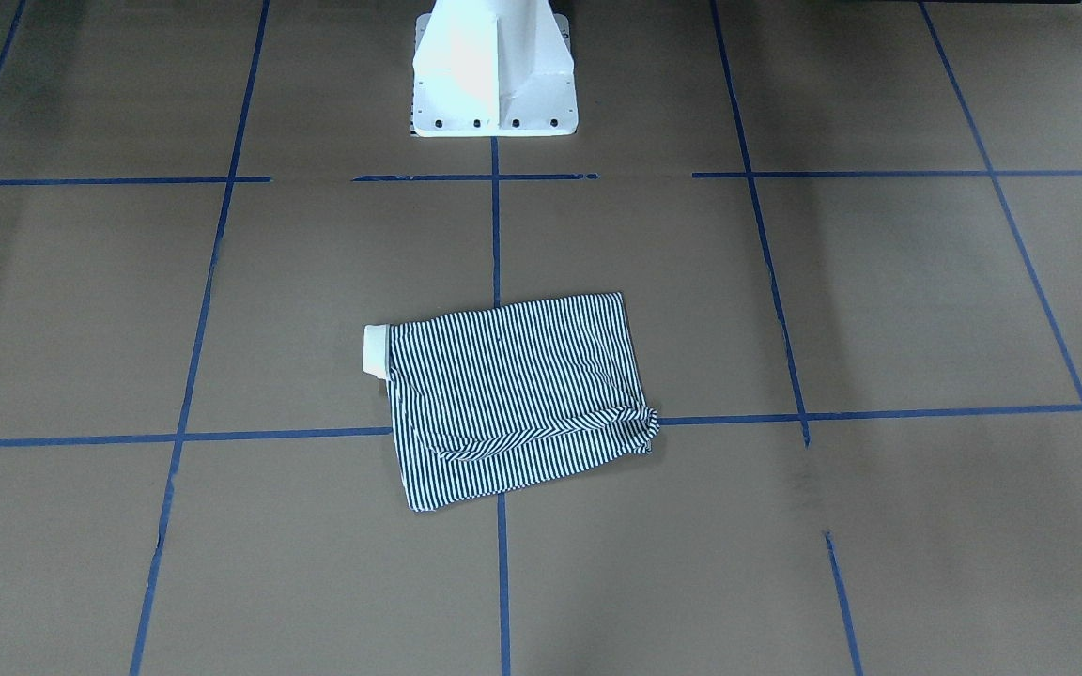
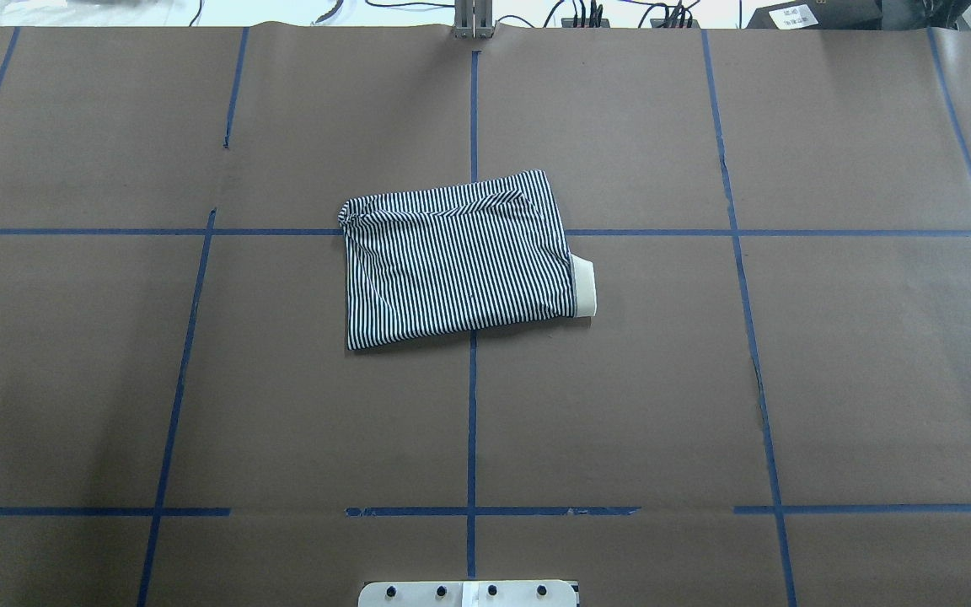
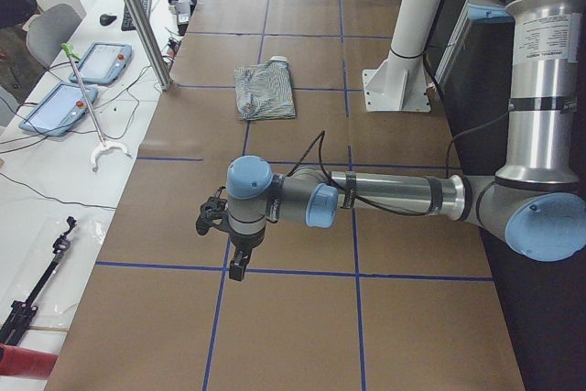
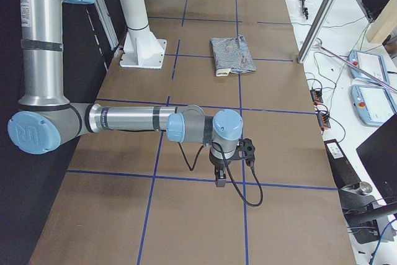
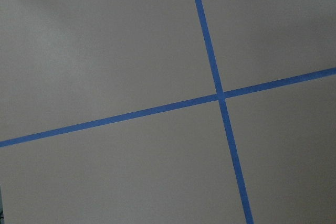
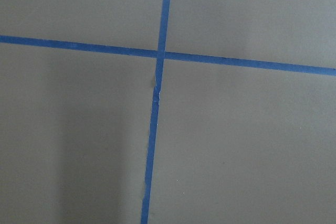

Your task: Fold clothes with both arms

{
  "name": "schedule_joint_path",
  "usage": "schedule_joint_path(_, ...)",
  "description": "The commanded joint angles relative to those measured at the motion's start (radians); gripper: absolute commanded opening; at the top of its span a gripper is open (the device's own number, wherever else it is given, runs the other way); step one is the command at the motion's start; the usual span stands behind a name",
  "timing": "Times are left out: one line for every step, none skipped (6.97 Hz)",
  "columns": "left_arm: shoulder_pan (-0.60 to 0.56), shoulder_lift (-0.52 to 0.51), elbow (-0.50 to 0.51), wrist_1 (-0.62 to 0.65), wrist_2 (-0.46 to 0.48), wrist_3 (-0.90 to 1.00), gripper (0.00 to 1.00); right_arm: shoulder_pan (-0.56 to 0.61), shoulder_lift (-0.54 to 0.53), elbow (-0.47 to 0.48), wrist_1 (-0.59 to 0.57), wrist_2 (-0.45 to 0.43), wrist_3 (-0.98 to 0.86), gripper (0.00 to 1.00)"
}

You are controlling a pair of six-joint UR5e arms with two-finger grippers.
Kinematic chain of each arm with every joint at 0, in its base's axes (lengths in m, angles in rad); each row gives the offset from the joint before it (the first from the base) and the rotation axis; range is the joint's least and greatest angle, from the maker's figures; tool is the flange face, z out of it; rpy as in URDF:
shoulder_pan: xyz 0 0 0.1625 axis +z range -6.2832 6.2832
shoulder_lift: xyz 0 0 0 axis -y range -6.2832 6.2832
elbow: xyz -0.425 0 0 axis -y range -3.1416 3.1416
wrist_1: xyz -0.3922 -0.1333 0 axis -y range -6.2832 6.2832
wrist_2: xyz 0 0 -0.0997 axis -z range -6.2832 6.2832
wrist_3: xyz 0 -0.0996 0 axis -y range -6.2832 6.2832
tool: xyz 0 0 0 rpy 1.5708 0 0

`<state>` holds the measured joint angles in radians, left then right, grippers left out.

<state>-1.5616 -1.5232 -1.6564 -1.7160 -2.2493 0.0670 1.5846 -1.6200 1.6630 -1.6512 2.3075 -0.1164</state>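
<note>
The clothes are one navy-and-white striped polo shirt (image 1: 513,399) lying folded into a rough rectangle at the middle of the brown table (image 1: 879,300). Its cream collar (image 2: 586,287) sticks out of one short side, and a sleeve is tucked across the far long edge. The shirt also shows in the overhead view (image 2: 456,261) and small in both side views (image 3: 264,91) (image 4: 232,54). My left gripper (image 3: 237,268) hangs over the table end far from the shirt, touching nothing. My right gripper (image 4: 220,179) hangs likewise over the opposite end. I cannot tell whether either is open or shut. Both wrist views show only table paper and tape.
Blue tape lines (image 2: 471,405) divide the table into squares. The white base pedestal (image 1: 494,75) stands at the robot's edge. A metal post (image 3: 137,16) rises at the far edge, with tablets (image 3: 55,107) and a grabber stick (image 3: 87,107) on the bench beyond.
</note>
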Motion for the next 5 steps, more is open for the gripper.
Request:
schedule_joint_path(0.0, 0.0, 0.007, 0.001, -0.035, -0.098, 1.0, 0.0, 0.002, -0.008, 0.001, 0.0, 0.003, 1.0)
schedule_joint_path(0.0, -0.002, 0.007, 0.001, -0.035, -0.122, 1.0, 0.0, 0.003, -0.008, 0.001, 0.0, 0.003, 1.0)
schedule_joint_path(0.0, 0.0, 0.003, -0.002, -0.026, -0.121, 1.0, -0.001, 0.008, -0.008, 0.001, 0.0, 0.048, 1.0)
schedule_joint_path(0.0, -0.002, 0.006, -0.005, -0.024, -0.121, 1.0, -0.002, 0.012, -0.008, 0.002, 0.0, 0.114, 1.0)
schedule_joint_path(0.003, -0.003, 0.009, -0.005, -0.026, -0.122, 1.0, -0.002, 0.017, -0.005, 0.002, 0.0, 0.153, 1.0)
